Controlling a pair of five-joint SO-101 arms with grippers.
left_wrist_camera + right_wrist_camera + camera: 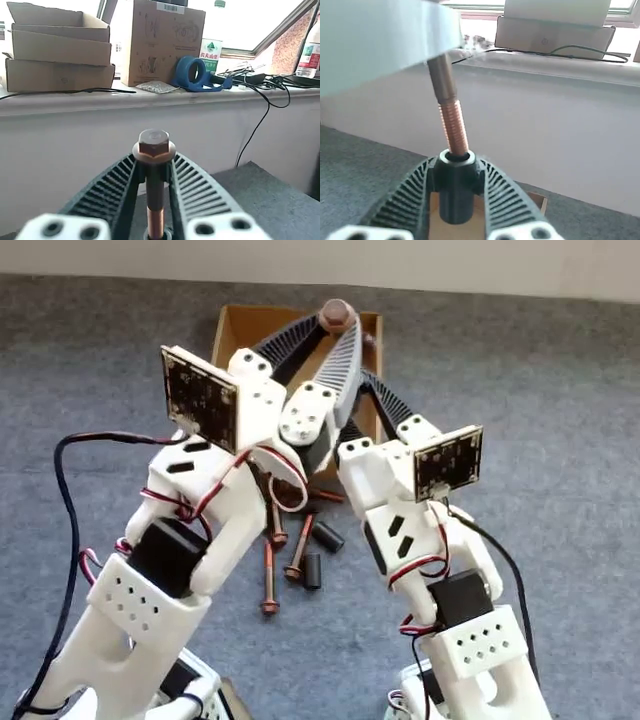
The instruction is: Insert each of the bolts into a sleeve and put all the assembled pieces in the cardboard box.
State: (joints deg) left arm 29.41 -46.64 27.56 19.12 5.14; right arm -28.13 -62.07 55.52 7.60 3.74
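Arms crowd my overhead view, hiding much of the cardboard box; spare bolts and sleeves lie between them. Left hand clamps a bolt, its thread seated in the sleeve my right hand grips.

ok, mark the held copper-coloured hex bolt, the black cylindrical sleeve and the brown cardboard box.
copper-coloured hex bolt (154,144): left wrist view, on its hex head.
black cylindrical sleeve (456,195): right wrist view, on its side wall.
brown cardboard box (232,328): high view, on its bare floor by the far left corner.
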